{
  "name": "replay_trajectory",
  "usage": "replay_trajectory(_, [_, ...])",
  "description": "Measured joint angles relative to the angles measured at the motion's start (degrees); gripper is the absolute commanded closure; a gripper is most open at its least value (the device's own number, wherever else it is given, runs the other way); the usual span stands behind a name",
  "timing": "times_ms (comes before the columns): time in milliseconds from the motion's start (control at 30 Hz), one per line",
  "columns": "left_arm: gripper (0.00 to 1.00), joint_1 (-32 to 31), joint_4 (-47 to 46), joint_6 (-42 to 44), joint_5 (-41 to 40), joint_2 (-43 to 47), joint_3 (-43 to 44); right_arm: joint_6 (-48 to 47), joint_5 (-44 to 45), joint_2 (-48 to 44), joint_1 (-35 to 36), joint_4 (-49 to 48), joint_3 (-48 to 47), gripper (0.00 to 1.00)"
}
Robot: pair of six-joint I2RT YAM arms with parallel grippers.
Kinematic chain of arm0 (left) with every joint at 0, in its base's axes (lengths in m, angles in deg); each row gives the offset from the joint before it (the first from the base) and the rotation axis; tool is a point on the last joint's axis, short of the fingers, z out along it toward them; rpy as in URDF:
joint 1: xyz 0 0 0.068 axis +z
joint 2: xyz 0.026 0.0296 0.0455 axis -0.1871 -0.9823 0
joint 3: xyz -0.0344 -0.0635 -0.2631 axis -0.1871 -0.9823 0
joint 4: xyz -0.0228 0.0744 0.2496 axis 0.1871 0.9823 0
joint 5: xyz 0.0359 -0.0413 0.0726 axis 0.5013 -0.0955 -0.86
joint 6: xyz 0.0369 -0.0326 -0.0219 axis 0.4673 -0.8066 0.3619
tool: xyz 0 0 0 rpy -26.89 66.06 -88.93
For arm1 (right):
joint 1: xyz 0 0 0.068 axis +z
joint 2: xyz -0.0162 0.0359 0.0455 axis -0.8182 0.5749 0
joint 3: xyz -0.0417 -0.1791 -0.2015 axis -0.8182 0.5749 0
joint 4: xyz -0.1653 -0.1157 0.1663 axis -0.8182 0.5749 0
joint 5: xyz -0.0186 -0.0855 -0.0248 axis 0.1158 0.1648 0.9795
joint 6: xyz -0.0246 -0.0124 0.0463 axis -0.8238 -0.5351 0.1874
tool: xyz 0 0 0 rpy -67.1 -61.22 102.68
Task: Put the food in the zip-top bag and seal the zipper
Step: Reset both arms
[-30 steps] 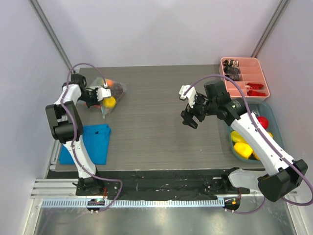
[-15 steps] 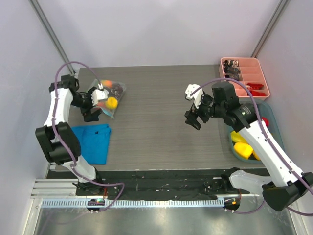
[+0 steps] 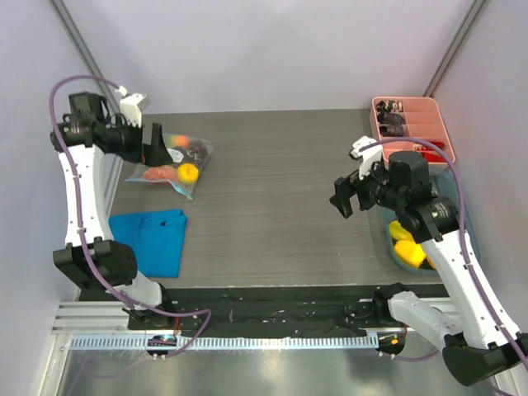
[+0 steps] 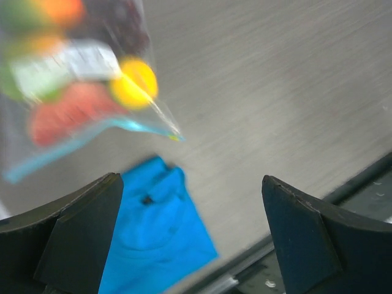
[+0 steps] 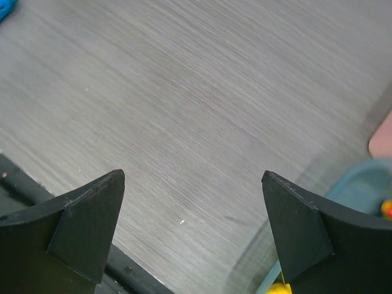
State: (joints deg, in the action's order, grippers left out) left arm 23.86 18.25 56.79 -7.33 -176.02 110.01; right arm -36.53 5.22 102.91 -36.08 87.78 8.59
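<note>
The zip-top bag [image 3: 171, 163] lies on the table at the far left, with the food inside: a yellow fruit [image 3: 189, 172], a red piece [image 3: 153, 173] and dark grapes [image 3: 198, 150]. The left wrist view looks down on the bag [image 4: 73, 79], its teal zipper [image 4: 141, 127] running along the near edge; blur hides whether it is sealed. My left gripper [image 3: 154, 146] hangs open above the bag's left end, touching nothing, also seen as my left gripper [image 4: 193, 229]. My right gripper [image 3: 343, 200] is open and empty over bare table near the right side, seen from the wrist as my right gripper [image 5: 193, 229].
A teal bowl [image 3: 399, 262] with yellow fruits [image 3: 408, 250] stands under my right arm; its rim [image 5: 361, 190] shows in the right wrist view. A pink tray [image 3: 445, 130] of small items sits at the back right. A blue cloth [image 3: 150, 241] lies front left.
My left gripper opened, let go of the bag and rose back to the left; the bag settled flat. My right gripper drew back to the right and opened a little wider.
</note>
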Motion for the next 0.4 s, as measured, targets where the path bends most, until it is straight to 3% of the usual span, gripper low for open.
replay_trajectory(200, [0.0,0.0,-3.8,-10.7,-3.5,10.3,-23.2,8.6,-0.4,-0.7,-8.1,-2.2,7.2,0.01])
replay_trajectory(400, [0.0,0.0,-6.5,-14.9,-5.7,20.5,-32.7,15.2,-2.5,-0.6,-13.4,-4.2,12.3,0.0])
